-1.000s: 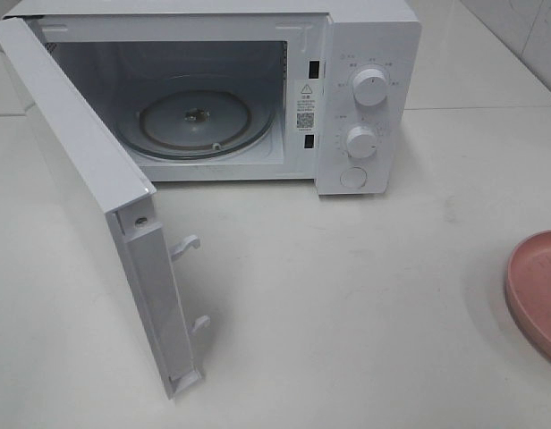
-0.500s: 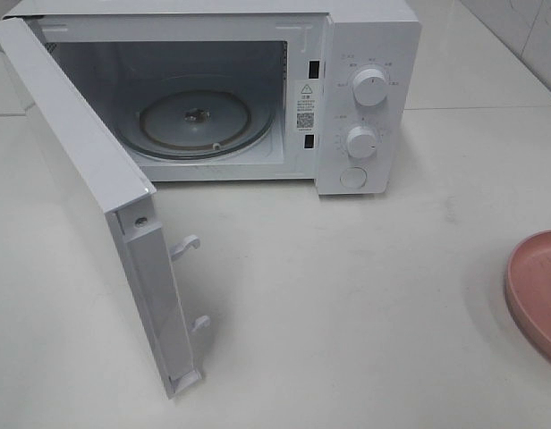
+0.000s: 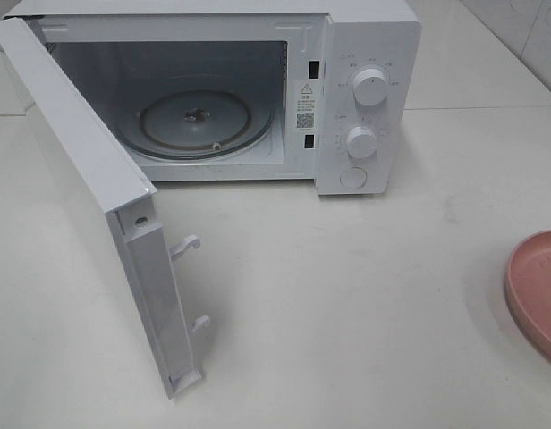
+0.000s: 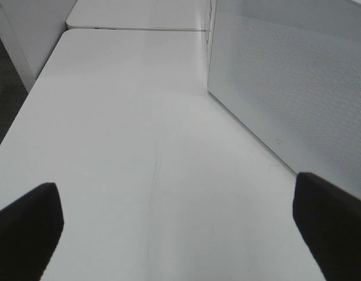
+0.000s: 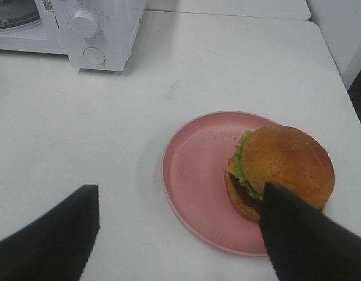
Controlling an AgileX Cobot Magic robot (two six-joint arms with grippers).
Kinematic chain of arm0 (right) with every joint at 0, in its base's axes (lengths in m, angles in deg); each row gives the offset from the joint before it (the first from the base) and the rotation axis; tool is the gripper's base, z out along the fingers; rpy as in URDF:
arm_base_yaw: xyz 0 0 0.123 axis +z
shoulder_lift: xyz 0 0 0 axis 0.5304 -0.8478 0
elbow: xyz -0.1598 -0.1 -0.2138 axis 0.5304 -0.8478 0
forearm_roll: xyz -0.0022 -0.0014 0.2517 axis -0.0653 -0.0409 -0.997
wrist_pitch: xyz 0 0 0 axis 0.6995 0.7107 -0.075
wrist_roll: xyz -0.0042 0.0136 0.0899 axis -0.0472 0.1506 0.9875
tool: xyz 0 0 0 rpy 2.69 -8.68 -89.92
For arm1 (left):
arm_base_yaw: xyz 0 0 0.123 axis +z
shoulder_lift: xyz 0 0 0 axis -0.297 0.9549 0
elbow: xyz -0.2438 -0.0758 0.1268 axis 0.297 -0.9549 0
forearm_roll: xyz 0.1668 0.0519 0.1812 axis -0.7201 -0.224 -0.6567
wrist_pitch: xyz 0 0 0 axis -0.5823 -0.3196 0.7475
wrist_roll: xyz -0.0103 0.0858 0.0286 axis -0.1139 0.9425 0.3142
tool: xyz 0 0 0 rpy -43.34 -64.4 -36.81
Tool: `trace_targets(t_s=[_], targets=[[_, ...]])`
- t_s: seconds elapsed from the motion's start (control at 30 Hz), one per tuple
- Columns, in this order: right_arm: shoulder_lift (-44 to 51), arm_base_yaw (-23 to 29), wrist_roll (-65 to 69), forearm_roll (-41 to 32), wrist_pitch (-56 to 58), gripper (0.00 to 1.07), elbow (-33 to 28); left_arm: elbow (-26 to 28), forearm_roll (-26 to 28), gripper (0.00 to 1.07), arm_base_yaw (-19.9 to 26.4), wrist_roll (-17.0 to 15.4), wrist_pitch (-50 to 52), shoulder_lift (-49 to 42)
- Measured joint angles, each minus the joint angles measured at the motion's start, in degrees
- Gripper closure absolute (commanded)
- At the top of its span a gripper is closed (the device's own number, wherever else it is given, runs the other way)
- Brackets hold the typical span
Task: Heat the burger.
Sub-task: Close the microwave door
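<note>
Microwave (image 3: 258,89) stands at the back of the white table (image 3: 347,295) in the high view, its door (image 3: 88,206) swung wide toward us, the glass turntable (image 3: 197,123) bare. We see the edge of a pink plate (image 3: 537,290) at the right border. Nothing here differs from the earlier frames; neither arm shows.

Left wrist view: we find the left gripper (image 4: 180,225) with fingers (image 4: 25,225) spread wide over bare tabletop, holding nothing, the perforated face of the door just beside one finger.

Right wrist view: we note the burger (image 5: 280,170) sitting on the pink plate, toward one side of it, well apart from the microwave. The right gripper (image 5: 177,234) hangs above the plate's near rim, fingers parted and empty, one finger overlapping the burger's edge in the picture; contact we cannot tell.
</note>
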Motion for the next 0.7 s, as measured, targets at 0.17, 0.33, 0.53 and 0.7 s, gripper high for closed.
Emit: trace_targets(t_s=[0.17,0.33,0.53,0.7], targets=[[0.0,0.0,0.34,0.0,0.0,0.31,0.0,0.0,0.0,0.07,0.0,0.0,0.0,0.0],[0.0,0.0,0.4,0.0,0.0,0.31,0.0,0.0,0.0,0.07,0.0,0.0,0.0,0.0],[0.0,0.0,0.4,0.0,0.0,0.31,0.0,0.0,0.0,0.07,0.0,0.0,0.0,0.0],[0.0,0.0,0.4,0.0,0.0,0.31,0.0,0.0,0.0,0.07,0.0,0.0,0.0,0.0]])
